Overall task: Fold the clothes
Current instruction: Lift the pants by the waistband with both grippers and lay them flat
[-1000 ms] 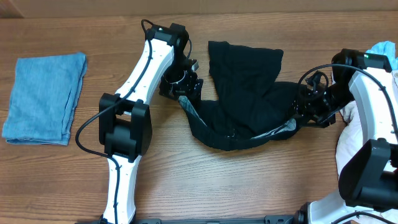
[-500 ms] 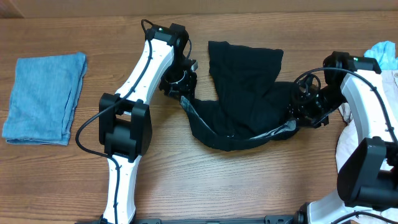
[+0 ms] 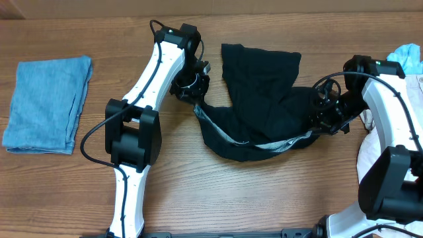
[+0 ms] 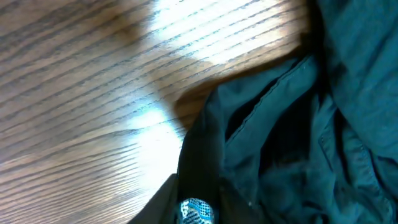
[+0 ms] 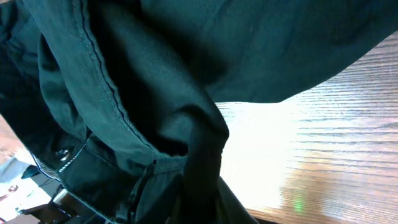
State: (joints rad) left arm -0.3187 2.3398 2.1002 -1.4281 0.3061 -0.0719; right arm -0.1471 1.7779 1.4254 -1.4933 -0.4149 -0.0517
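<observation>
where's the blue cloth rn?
Overhead view: the blue cloth lies folded at the table's far left, outside the left arm, apart from the black shorts.

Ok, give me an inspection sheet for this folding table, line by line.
surface: wooden table, no stains seen.
job's things: black shorts crumpled mid-table, waistband stretched between the pincers; blue cloth folded at far left; light-blue piece at right edge.
clutter: nothing seen.
grippers: left pincer and right pincer each shut on a waistband end.
cables: black cable looping off the left arm.
surroundings: nothing seen.
</observation>
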